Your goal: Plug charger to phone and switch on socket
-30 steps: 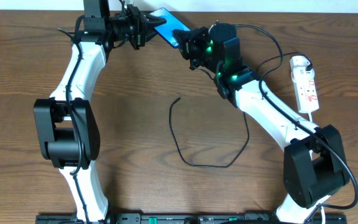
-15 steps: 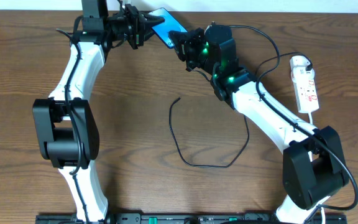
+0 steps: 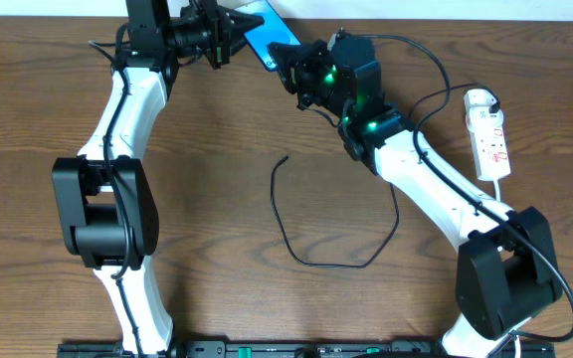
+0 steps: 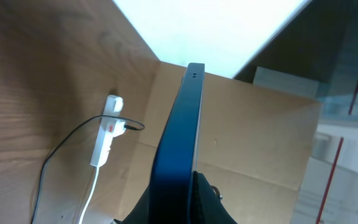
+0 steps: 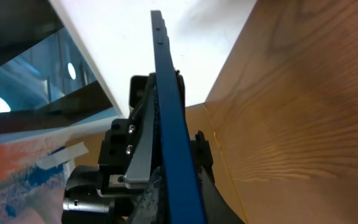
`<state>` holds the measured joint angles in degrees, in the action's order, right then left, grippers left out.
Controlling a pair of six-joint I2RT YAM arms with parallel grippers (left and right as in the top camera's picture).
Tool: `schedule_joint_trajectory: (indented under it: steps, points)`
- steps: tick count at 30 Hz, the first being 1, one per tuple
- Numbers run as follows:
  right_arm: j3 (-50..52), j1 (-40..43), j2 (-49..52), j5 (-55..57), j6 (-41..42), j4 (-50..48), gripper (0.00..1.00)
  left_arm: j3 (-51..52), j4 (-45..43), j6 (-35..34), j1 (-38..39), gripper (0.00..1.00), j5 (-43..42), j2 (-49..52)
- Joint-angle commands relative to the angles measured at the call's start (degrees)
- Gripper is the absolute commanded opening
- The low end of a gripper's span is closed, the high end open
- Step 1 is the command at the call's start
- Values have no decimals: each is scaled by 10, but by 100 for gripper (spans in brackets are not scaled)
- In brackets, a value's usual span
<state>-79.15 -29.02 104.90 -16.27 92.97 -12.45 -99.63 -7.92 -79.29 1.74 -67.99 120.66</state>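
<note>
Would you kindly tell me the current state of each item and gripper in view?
left gripper: shut on the phone.
right gripper: shut on the phone.
phone: held between both grippers, charger not plugged in.
charger: loose on the table, tip free.
socket: flat on the table, switch position unclear.

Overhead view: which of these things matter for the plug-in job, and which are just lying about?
Job:
- phone, gripped by the left gripper and the right gripper
- charger, with its tip lying free on the table
- socket, at the right edge

Not the job:
- table
- cardboard beyond the table edge, seen in the left wrist view
</note>
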Motion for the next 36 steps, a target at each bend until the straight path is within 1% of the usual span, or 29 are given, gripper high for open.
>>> schedule_joint_trajectory:
  steps: [1, 5, 11, 18, 26, 28, 32, 36]
  points:
    - [20, -44, 16, -106, -43, 33, 4, -16, -59, -44, 9, 7, -20, -18]
    - [20, -44, 16, -106, -43, 32, 2, -16, -103, -49, 9, 7, -41, -18]
    - [20, -44, 16, -106, -51, 28, 1, -16, -104, -48, 9, 8, -64, -18]
    - [20, -44, 16, -109, -90, 15, 1, -16, -104, -48, 9, 8, -66, -18]
    - [20, -44, 16, -111, -108, 11, 2, -16, -104, -44, 9, 7, -68, -18]
    - [20, -44, 16, -111, -122, 11, 11, -16, -104, -39, 7, 7, -68, -18]
    - [20, -35, 16, -111, -169, 13, 31, -16, -104, -4, -2, 7, -68, -18]
    - [20, -18, 16, -111, -191, 24, 36, -12, -99, 22, -15, 8, -64, -18]
